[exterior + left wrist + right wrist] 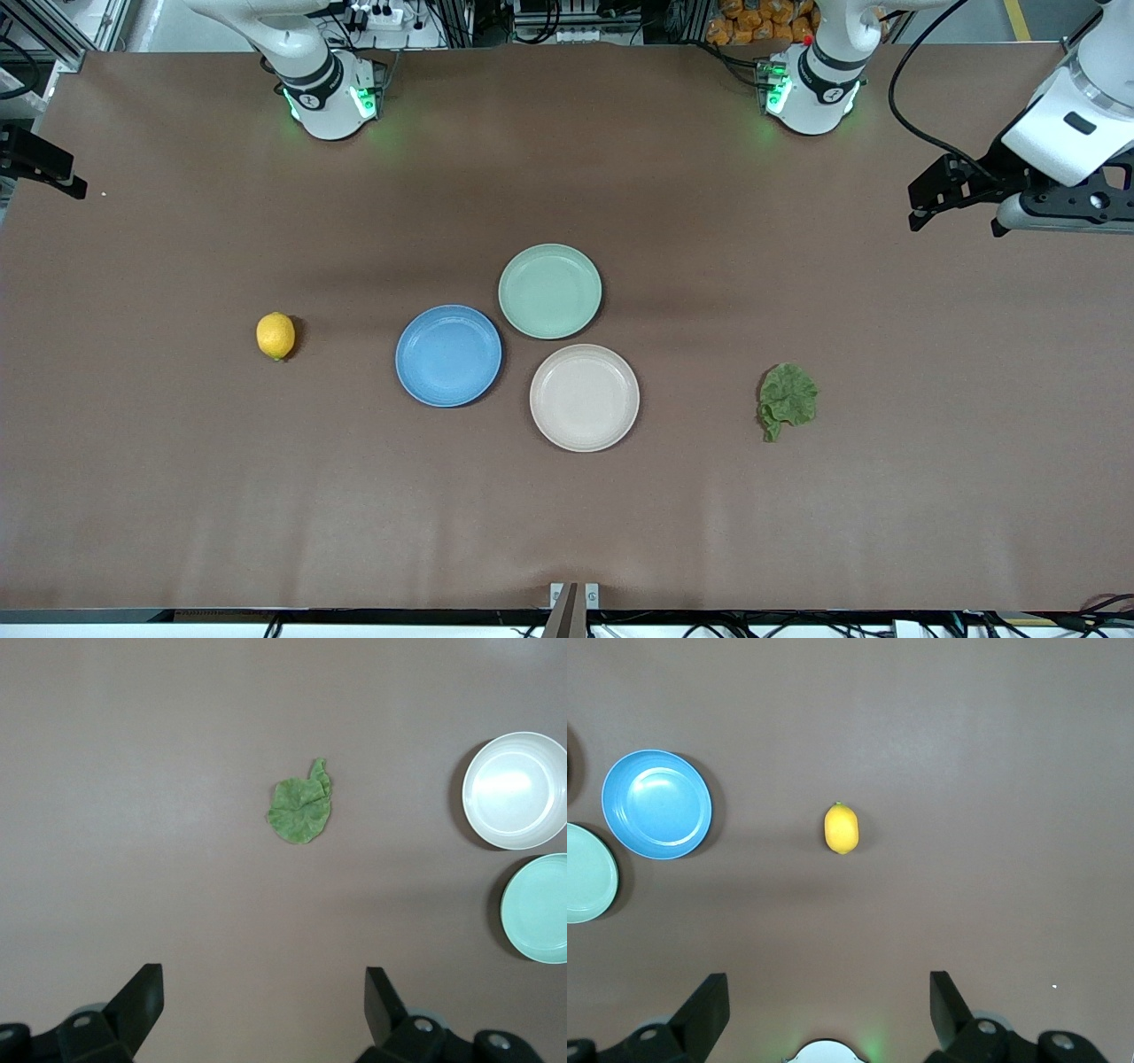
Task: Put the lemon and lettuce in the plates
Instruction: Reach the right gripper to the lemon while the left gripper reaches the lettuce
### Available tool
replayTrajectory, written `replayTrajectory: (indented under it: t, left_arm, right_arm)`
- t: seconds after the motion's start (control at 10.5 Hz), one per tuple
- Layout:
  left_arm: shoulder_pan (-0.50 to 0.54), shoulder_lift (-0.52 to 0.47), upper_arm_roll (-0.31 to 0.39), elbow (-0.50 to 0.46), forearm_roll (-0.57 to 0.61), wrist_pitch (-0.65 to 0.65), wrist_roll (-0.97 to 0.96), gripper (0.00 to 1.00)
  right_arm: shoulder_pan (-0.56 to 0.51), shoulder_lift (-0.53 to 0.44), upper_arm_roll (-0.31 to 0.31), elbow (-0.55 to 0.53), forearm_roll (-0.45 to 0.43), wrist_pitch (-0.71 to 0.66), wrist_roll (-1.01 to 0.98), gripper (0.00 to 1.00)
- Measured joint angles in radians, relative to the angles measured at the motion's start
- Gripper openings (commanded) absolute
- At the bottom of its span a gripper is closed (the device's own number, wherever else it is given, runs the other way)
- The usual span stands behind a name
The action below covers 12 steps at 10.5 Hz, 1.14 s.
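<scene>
The lemon (275,336) lies on the brown table toward the right arm's end; it also shows in the right wrist view (841,828). The lettuce (788,400) lies toward the left arm's end, and in the left wrist view (302,806). The blue plate (448,355) and the beige plate (584,397) sit empty mid-table, side by side. My left gripper (955,221) hangs open and empty high over the left arm's end of the table (263,979). My right gripper (53,173) hangs open and empty high over the right arm's end (828,983).
A pale mint-green plate (549,291) sits empty, close to the blue and beige plates, farther from the front camera. The arm bases (328,93) (811,84) stand along the table's back edge. The table (567,514) is a wide brown cloth.
</scene>
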Motion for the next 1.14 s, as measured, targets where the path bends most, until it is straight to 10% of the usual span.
replayTrajectory:
  t: [1.14]
  left_arm:
    - [-0.034,0.299,-0.009,0.018,0.011,0.210,-0.053,1.00]
  right_arm:
    - [0.000,0.013,0.002,-0.152,0.000,0.170,0.000,1.00]
